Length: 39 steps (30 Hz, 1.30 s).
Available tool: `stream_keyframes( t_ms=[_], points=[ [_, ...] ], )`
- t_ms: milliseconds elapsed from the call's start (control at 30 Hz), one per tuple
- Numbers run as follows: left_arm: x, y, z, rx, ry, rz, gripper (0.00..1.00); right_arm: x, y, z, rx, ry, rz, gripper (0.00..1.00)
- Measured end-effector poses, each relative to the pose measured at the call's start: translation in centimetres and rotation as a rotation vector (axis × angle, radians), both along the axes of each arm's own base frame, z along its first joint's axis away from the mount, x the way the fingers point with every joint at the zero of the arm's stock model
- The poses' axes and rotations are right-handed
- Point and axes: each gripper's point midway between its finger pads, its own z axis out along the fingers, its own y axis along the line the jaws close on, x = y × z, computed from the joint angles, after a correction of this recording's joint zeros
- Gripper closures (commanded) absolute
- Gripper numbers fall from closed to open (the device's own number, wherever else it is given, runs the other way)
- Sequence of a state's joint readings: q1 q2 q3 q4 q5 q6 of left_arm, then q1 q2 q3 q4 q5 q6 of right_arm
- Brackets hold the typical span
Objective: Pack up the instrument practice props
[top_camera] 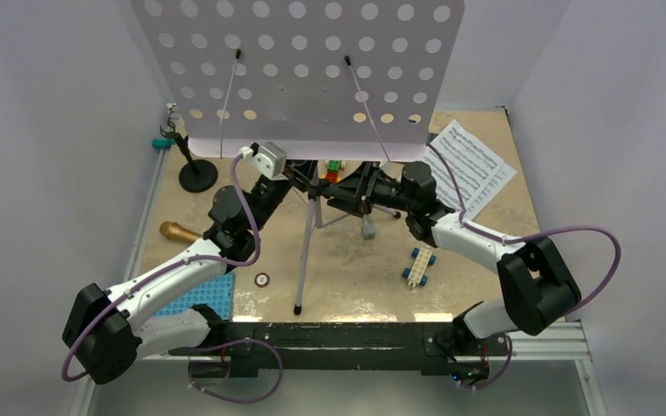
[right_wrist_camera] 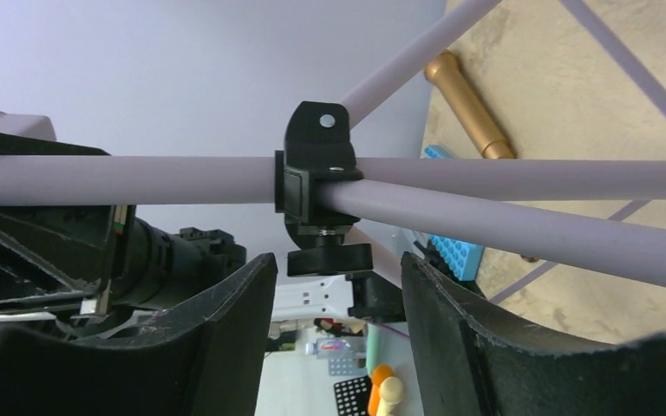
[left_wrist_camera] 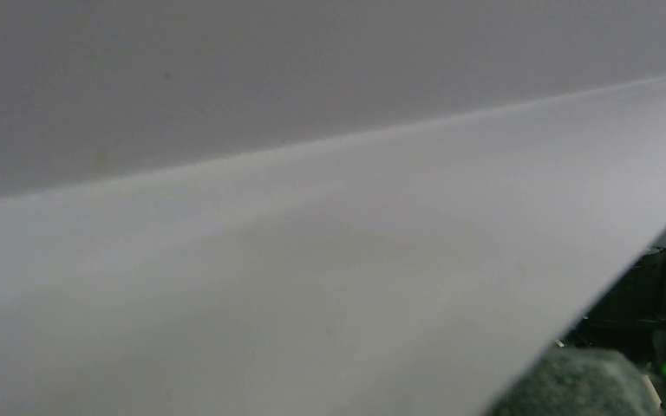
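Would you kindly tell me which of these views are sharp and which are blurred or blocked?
Top external view: evenly lit and sharp, though the perforated desk blocks much behind it. Left wrist view: nearly all a pale, soft, featureless surface. Right wrist view: black clamp crisp, no glare.

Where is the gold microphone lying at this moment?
Top view: the gold microphone lies left on the table, between the black round-based mic stand farther back and the blue studded plate in front of it.
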State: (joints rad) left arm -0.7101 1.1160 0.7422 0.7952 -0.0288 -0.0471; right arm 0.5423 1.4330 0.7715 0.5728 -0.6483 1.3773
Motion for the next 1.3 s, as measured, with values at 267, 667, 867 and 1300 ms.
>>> stream_keyframes(
  t_ms=[267,667,867,1300],
  points=[
    [0.0,0.0,0.0,0.005,-0.004,0.003,1.00,-0.3,0.5,1.0,0.061,0.040,0.045,0.57],
    [-0.1,0.0,-0.1,0.004,-0.007,0.012,1.00,-0.1,1.0,0.6,0.068,0.102,0.078,0.95],
    [0.0,0.4,-0.1,0.001,-0.011,0.034,1.00,0.3,1.2,0.6,-0.042,0.026,0.104,1.00],
    [0.0,0.2,-0.2,0.000,-0.019,0.028,1.00,0.5,0.3,0.4,-0.336,-0.370,0.089,0.72]
  ],
)
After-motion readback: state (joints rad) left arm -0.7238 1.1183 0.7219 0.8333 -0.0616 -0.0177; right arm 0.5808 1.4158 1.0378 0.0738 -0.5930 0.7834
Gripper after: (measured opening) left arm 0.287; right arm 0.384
